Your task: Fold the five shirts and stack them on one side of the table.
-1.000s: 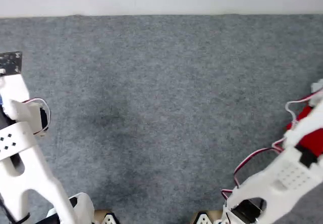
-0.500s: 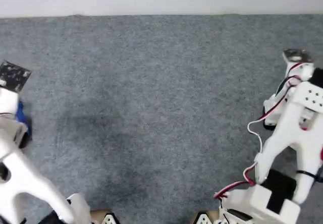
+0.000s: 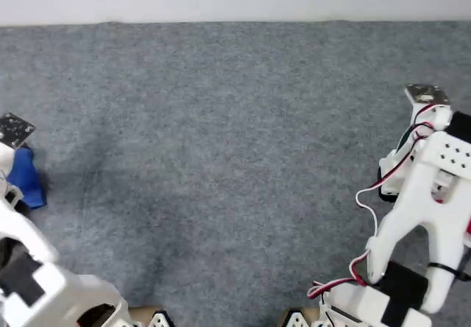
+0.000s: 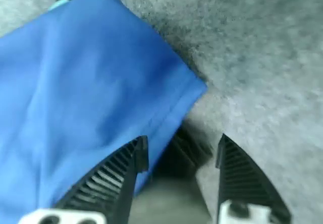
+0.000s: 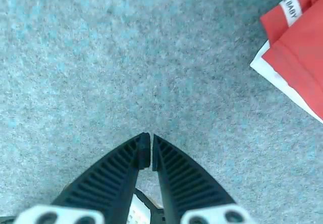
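Moved since earlier: the left arm (image 3: 51,294) has drawn back toward the worktop's near-left corner, uncovering more of the blue shirt (image 3: 26,182). The right arm (image 3: 423,194) has swung in from the right edge and now barely shifts.
Hard to make out: in the high view the blue shirt is cut off by the frame's left edge and partly covered by the left arm, so its full outline is hidden. The red shirt (image 5: 298,52) runs off the right wrist view's edge. Whether either shirt is folded cannot be told.
Blue shirt: plain bright blue fabric, lying flat at the far left side of the grey worktop (image 3: 235,121), with one rounded corner and a stitched hem showing in the left wrist view.
Red shirt: red cloth with a small white label (image 5: 289,6) at its edge and a white layer (image 5: 265,68) peeking out beneath it, lying on the worktop well apart from the right gripper.
Left gripper (image 4: 180,151): jaws spread wide, one of its fingers (image 4: 126,166) over the blue shirt's hem and the other over bare worktop. Contact with the fabric cannot be told.
Right gripper (image 5: 145,151): jaws pressed together with nothing between them, above bare grey worktop.
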